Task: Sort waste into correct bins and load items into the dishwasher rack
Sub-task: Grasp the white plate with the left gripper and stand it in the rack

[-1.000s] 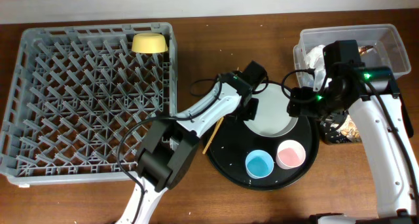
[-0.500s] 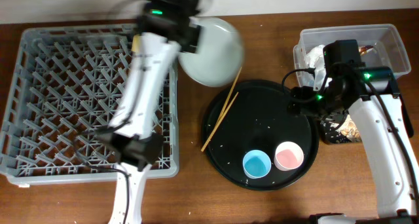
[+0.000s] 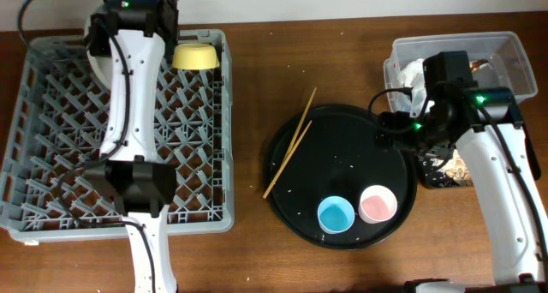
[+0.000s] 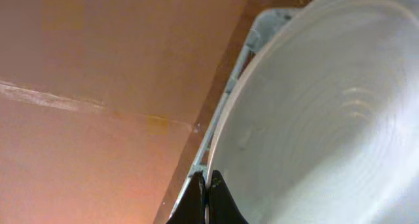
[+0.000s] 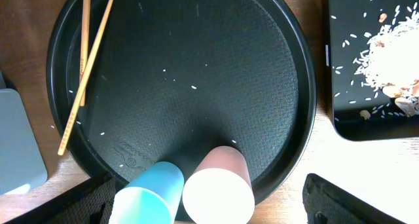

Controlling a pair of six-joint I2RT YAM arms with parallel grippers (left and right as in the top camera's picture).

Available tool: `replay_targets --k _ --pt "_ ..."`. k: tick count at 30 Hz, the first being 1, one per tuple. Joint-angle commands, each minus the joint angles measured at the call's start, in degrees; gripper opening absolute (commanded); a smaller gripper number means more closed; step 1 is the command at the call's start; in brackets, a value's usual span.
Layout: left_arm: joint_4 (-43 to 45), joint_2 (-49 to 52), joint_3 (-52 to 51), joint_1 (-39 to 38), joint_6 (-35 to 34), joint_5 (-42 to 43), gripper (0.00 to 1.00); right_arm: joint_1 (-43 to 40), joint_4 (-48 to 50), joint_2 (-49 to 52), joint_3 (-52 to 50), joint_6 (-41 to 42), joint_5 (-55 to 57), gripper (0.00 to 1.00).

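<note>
**A:** Left arm, status?

**B:** Left gripper (image 4: 206, 199): jaws pinched on the rim of the pale grey plate (image 4: 314, 106). The plate is at the 11 o'clock corner of the dishwasher rack (image 3: 51, 218), tipped up on edge. Whether it touches the pegs, I cannot tell.

**A:** Right arm?

**B:** Right gripper (image 3: 392, 132) hangs over the 3 o'clock rim of the round black tray (image 3: 342, 156). Jaws wide, holding nothing.

**A:** Other items?

**B:** Yellow bowl (image 3: 196, 56) sits in the rack at its 1 o'clock edge. Blue cup (image 3: 337, 214) and pink cup (image 3: 379, 203) stand just beside each other at the tray's 5 o'clock. The two chopsticks (image 3: 291, 147) lie across the tray's 10 o'clock rim, with ends out on the wooden surface (image 3: 257, 53).

**A:** Waste?

**B:** White napkins (image 3: 413, 73) are in the clear tub (image 3: 514, 49). Food scraps (image 5: 393, 54) lie in the shallow black tray (image 5: 353, 112), at 3 o'clock of the round tray.
</note>
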Motion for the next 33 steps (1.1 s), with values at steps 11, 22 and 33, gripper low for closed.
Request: replay_targets --k 11,22,33 --pt "1.8 -1.0 -1.7 -3.4 8.2 8.8 0.00 -0.1 0.2 -0.3 0.8 -0.2 0.7 0.93" --pt "-3.0 -1.0 -3.7 -2.2 1.3 9.1 0.00 -0.1 0.1 -0.3 0.8 -0.2 0.7 0.93" --pt "-2.5 -1.0 -3.7 -1.9 1.4 22.5 0.12 -0.1 0.1 -0.3 0.8 -0.2 0.7 0.93"
